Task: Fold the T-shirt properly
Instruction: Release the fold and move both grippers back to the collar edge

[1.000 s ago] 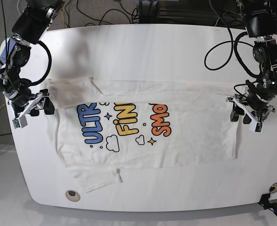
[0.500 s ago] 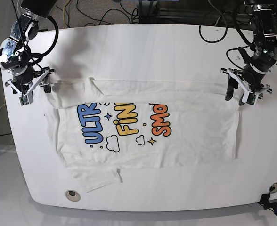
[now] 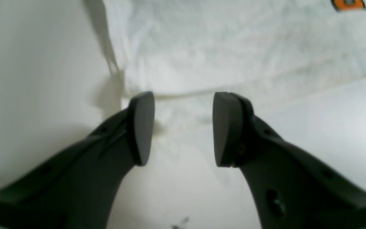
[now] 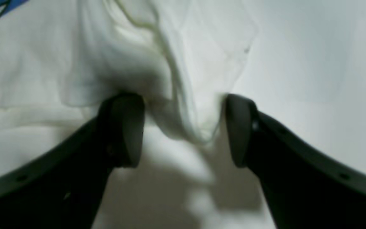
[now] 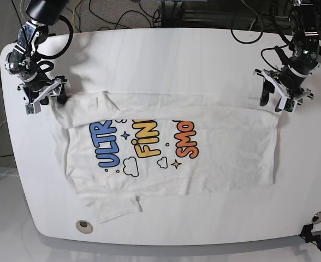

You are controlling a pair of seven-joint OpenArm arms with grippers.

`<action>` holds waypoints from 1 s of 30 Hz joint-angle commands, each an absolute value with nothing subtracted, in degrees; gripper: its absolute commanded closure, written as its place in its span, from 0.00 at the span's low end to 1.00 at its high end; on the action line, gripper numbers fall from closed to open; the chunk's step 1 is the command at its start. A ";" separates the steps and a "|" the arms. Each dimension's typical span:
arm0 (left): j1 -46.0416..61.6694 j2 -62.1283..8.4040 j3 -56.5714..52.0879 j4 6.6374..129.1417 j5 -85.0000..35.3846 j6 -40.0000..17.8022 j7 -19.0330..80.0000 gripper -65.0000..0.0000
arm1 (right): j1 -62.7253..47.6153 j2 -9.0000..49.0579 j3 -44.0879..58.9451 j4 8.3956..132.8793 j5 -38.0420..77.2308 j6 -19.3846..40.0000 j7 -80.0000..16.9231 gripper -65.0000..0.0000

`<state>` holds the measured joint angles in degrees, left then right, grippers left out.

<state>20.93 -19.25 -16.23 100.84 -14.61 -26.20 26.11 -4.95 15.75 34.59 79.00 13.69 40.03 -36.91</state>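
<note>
Both grippers, left (image 5: 275,93) and right (image 5: 42,94), hang with jaws spread over the T-shirt's (image 5: 226,147) far corners, apparently lined up to pinch that edge for a fold.

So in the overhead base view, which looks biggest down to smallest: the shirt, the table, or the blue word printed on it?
1. The table.
2. The T-shirt.
3. The blue word, easily the smallest.

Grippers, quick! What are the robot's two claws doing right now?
Left gripper: open, at the T-shirt's far edge, gripping nothing.
Right gripper: open, bunched cloth between its jaws, not clamped.
</note>
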 commanded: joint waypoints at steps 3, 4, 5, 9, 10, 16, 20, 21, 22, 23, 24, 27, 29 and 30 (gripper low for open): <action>21.14 -20.09 -17.63 101.93 -15.25 -26.07 25.01 0.58 | -4.44 16.66 34.77 78.11 13.49 40.00 -36.53 0.71; 21.14 -19.91 -19.21 101.93 -15.25 -26.07 25.01 0.58 | -4.44 16.66 34.77 78.11 13.49 40.00 -36.53 0.83; 21.14 -19.38 -20.88 101.76 -15.34 -26.07 25.01 0.58 | -4.44 16.66 34.77 78.11 13.49 40.00 -36.53 0.95; 20.79 -18.42 -25.36 101.41 -15.25 -26.07 25.27 0.58 | -4.44 16.57 34.77 78.11 13.49 40.00 -36.62 1.00; 20.79 -18.51 -25.45 100.62 -15.25 -26.07 25.27 0.58 | -4.44 16.48 34.77 78.11 13.49 40.00 -36.62 1.00; 20.70 -18.42 -25.45 97.98 -15.34 -26.07 25.27 0.57 | -4.62 16.40 34.68 78.11 13.49 40.00 -36.70 1.00; 19.12 -18.42 -25.36 94.37 -15.34 -26.24 25.36 0.57 | -4.62 16.31 34.59 78.20 13.49 40.00 -36.79 1.00; 18.51 -18.42 -25.27 93.14 -15.34 -26.24 25.36 0.57 | -4.70 16.31 34.59 78.29 13.49 40.00 -36.79 1.00; 17.63 -18.42 -24.84 92.09 -15.34 -26.24 25.36 0.57 | -4.70 16.31 34.59 78.29 13.49 40.00 -36.79 1.00; 16.84 -18.42 -23.60 91.12 -15.34 -26.24 25.45 0.56 | -4.70 16.31 34.59 78.29 13.49 40.00 -36.79 1.00; 16.40 -18.59 -22.29 90.33 -15.43 -26.24 25.45 0.56 | -4.70 16.31 34.59 78.29 13.49 40.00 -36.79 1.00; 16.04 -18.68 -20.35 90.07 -15.43 -26.24 25.54 0.47 | -4.70 16.31 34.59 78.29 13.49 40.00 -36.79 1.00; 14.81 -18.68 -19.12 90.07 -15.43 -26.24 27.12 0.41 | -4.70 16.31 34.51 78.29 13.49 40.00 -36.79 1.00; 14.02 -18.68 -19.12 89.98 -15.43 -26.24 28.70 0.40 | -4.70 16.31 34.51 78.29 13.49 40.00 -36.79 1.00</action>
<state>15.86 -17.65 -18.96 89.19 -14.96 -26.39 27.22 -4.95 15.55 34.50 77.62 13.76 39.92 -36.16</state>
